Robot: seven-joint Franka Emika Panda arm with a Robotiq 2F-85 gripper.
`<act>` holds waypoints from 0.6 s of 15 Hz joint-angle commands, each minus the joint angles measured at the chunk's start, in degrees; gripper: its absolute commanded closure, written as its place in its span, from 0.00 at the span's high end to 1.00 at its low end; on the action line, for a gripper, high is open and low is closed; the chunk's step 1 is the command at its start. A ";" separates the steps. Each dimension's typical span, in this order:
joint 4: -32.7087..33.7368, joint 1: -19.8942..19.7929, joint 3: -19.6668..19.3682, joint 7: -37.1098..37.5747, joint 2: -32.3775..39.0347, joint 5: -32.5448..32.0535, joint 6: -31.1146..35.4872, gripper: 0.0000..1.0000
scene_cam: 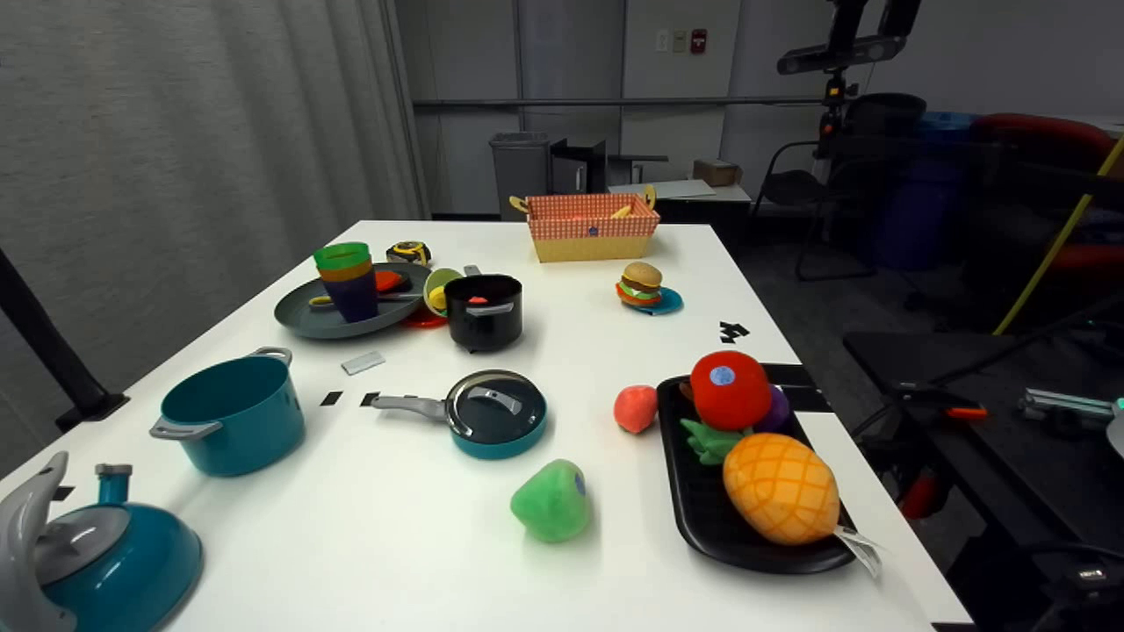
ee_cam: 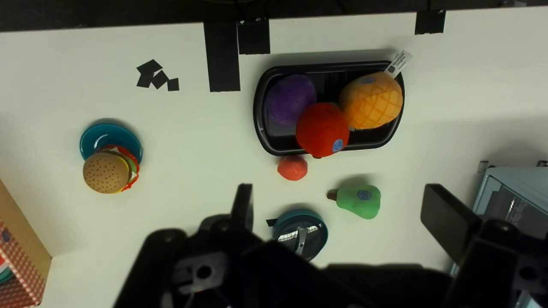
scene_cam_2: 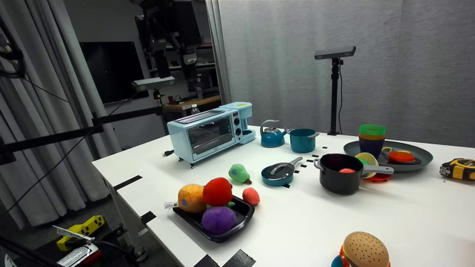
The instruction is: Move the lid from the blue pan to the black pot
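White table point(scene_cam: 378, 544) carries the whole set-up. Light-blue toaster oven point(scene_cam_2: 209, 135) stands at one end in an exterior view. Hand point(ee_cam: 340, 203), wrist view: fingers spread wide, nothing held, raised above the table. Gray plate point(scene_cam_2: 421, 157) bears a stack of cups point(scene_cam_2: 372, 144). Black tray point(ee_cam: 260, 111) holds plush fruit point(ee_cam: 323, 128), an orange pineapple point(ee_cam: 373, 100) among them. Deep teal pot point(scene_cam: 241, 434) stands beside the teal kettle point(scene_cam: 145, 562), well apart from the black pot point(scene_cam_2: 337, 182); the latter is upright, with a pink-red object point(scene_cam_2: 347, 171) inside in both exterior views. Blue pan point(scene_cam: 499, 447) sits between the deep teal pot and the black tray; the lid point(scene_cam: 495, 412) rests on top of it, gray handle uppermost. Green pear point(ee_cam: 358, 202) lies on its side near the pan. Smallest entry: a pink-red toy fruit point(ee_cam: 293, 167) just beside the tray (whether it touches the rim, cannot tell).
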 commanded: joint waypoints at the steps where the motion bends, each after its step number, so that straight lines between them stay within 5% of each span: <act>1: 0.14 -0.40 0.33 -0.67 0.12 0.25 -0.15 1.00; 9: 0.13 -0.34 0.28 -1.41 0.35 0.21 -0.15 1.00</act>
